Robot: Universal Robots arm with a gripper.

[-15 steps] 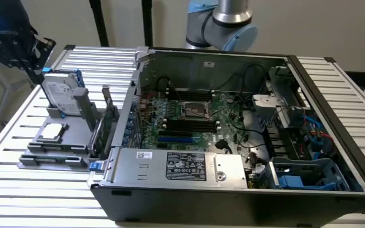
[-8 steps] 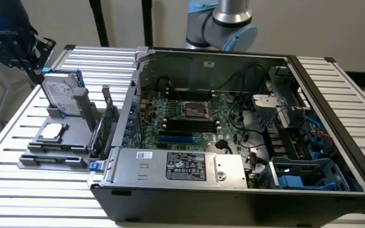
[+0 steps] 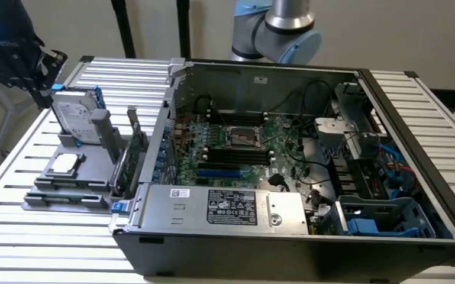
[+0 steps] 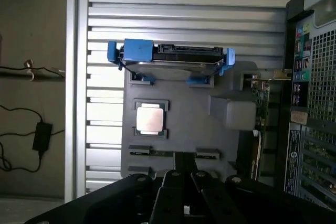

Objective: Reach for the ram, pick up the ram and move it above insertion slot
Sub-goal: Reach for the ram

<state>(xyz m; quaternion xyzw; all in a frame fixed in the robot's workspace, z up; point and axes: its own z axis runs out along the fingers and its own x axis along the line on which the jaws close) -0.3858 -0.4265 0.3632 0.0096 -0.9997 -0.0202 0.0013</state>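
The gripper [image 4: 185, 176] hangs over the near end of a grey holder tray [image 4: 184, 129], dark and low in the wrist view. It is pressed together, and it holds nothing that can be seen. Just beyond its tip lies the ram [image 4: 169, 153], seen edge-on as a thin dark strip lying flat between two small grey clips on the tray; the gripper is well above it, and does not touch it.

Further along the tray sits a square silver processor chip [image 4: 149, 119] in its own recess. Past that stands a silver hard drive [image 4: 170, 59] in a blue frame, upright on its edge. A green expansion card [image 4: 260, 98] stands upright at the side of the tray towards the computer case [image 3: 416, 118].

The tray rests on a slatted metal worktop [image 4: 184, 19], at the exterior view's left of the case. The case lies open on its side, showing the green motherboard [image 3: 283, 139]. The black insertion slots [image 3: 235, 155] run side by side below the processor socket, well apart from the ram. A grey power supply [image 3: 219, 207] fills the near corner of the case. The robot arm [image 3: 286, 26] rises behind the case.
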